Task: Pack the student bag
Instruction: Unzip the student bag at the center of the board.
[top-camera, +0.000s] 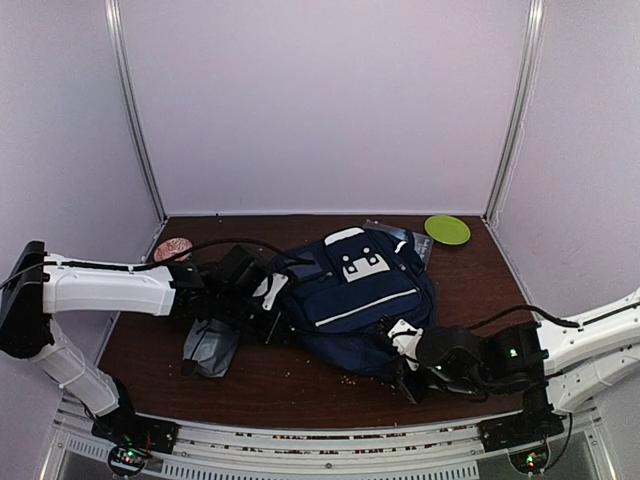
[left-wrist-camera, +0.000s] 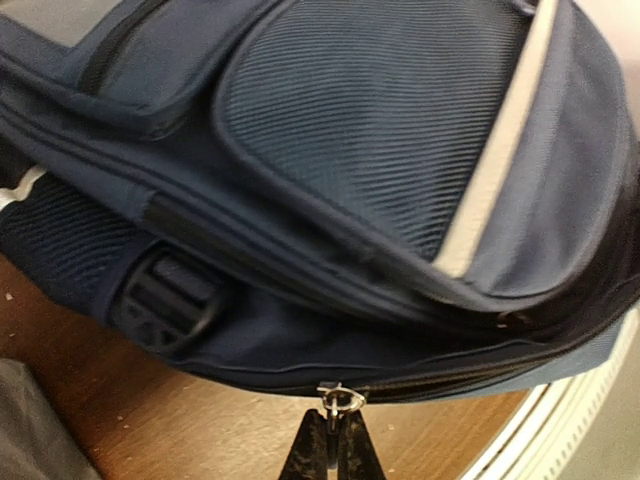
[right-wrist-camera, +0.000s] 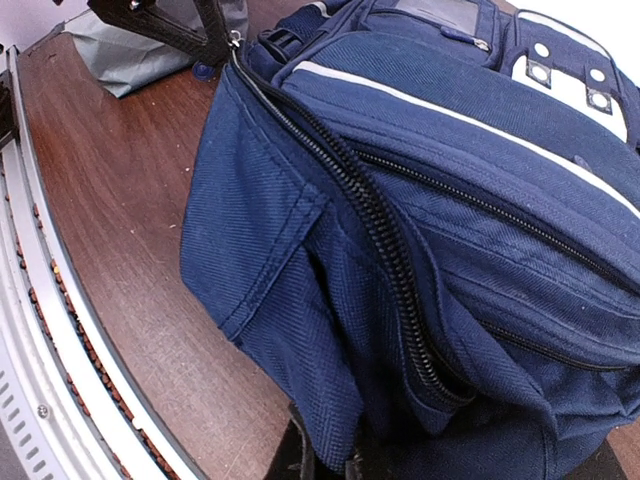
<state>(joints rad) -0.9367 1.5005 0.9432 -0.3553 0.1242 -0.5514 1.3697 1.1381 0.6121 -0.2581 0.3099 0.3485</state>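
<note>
The navy backpack (top-camera: 360, 290) lies flat in the middle of the tabletop (top-camera: 300, 385), its striped front pocket and white buckle patches facing up. Its main zip runs along the side that faces the near edge. At the left end of that zip, the left claw (left-wrist-camera: 331, 422) is closed tight on the small metal zip pull (left-wrist-camera: 338, 398). At the bag's near right corner, the right claw (right-wrist-camera: 322, 462) is also closed narrow and seems to pinch the blue fabric just below the zip. A grey pouch (top-camera: 210, 345) lies just beside the bag, toward the near left corner. A green plate (top-camera: 447, 230) sits in the far right corner, and a small pinkish round object (top-camera: 172, 248) sits by the far left corner.
</note>
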